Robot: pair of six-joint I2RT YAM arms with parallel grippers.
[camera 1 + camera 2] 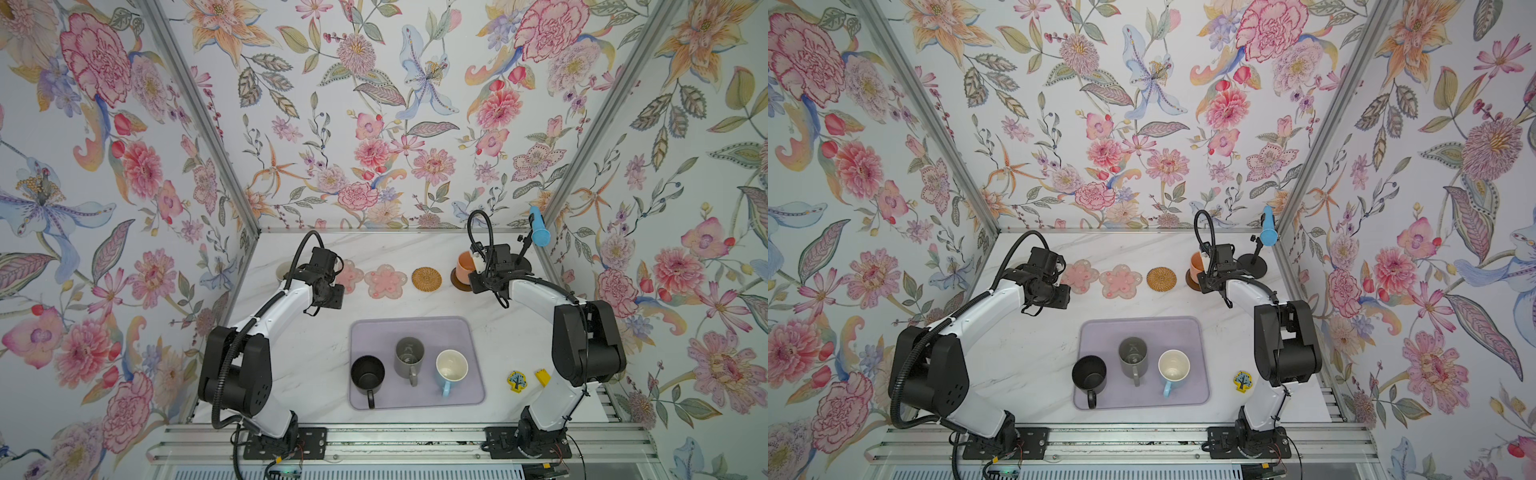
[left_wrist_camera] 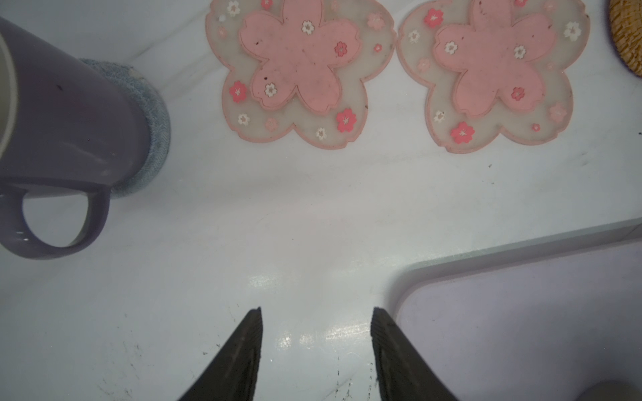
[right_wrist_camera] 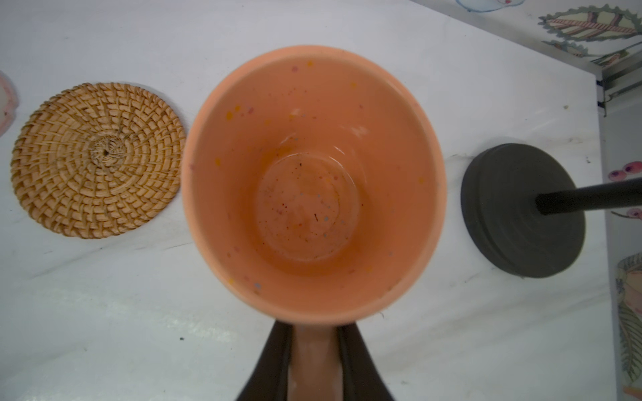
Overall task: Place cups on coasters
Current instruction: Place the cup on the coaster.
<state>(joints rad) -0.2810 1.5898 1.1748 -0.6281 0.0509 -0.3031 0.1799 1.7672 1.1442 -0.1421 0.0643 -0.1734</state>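
Your right tool [image 3: 314, 361] has the peach-orange mug [image 3: 312, 180] by the handle. Its two black fingers [image 3: 274, 361] are closed tight on the handle, one on each side, and the right wrist view looks straight down into the mug's speckled inside. In both top views the mug is over the dark brown coaster [image 1: 457, 283], whose near edge shows beneath it. You cannot tell whether the base rests on the disc or hangs just above it. Just beside the mug on one side lies the rattan coaster [image 3: 97, 159] with nothing on it. On the other side is the black stand base [image 3: 514, 215], apart from the mug.

Past the rattan coaster, along the same row, you see a pink flower coaster [image 1: 385, 281] and then another pink flower coaster [image 1: 353, 274]. Both are bare, and your left arm partly hides the farther one. At the end of the row the lavender mug [image 2: 69, 132] stands on the grey-blue knitted coaster [image 2: 153, 121].

Your left tool [image 2: 316, 319] hangs over the bare table [image 2: 243, 225] with a clear gap between its fingers, gripping nothing. It is near a corner of the lavender mat [image 2: 521, 330]. On that mat the black mug [image 1: 367, 376], the grey mug [image 1: 409, 355] and the light blue mug [image 1: 451, 368] stand upright side by side, well apart from the coasters.
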